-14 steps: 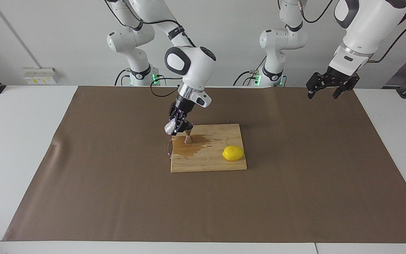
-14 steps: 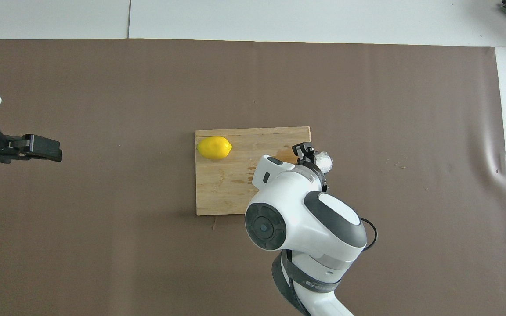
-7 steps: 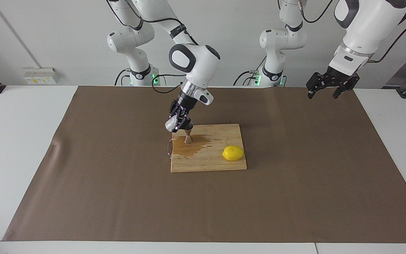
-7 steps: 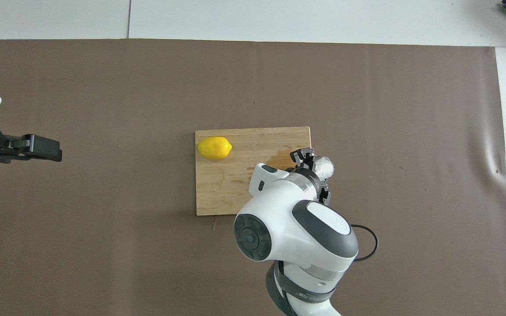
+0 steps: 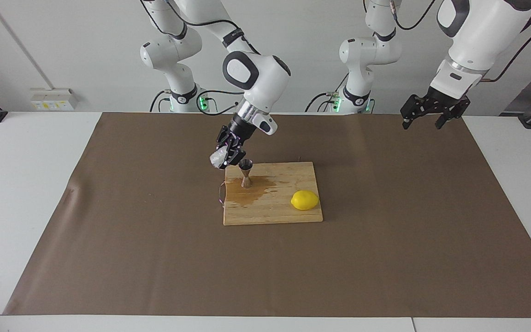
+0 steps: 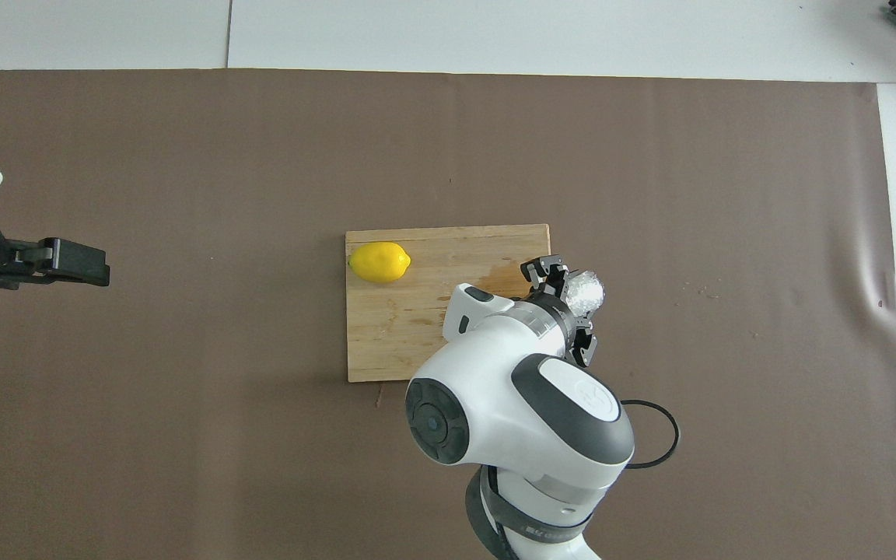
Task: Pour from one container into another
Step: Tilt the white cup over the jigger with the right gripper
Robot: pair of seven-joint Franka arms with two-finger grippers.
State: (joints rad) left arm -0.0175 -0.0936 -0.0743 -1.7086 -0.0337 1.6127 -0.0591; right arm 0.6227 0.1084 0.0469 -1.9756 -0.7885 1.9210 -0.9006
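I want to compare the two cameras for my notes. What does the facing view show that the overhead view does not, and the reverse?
Only the facing view shows the metal jigger upright on the cutting board and both arm bases.

Only the overhead view shows the black ridged object in its top right corner.

Both show the lemon on the board, the right gripper shut on a shiny pale lump, and the left gripper waiting open over the mat.
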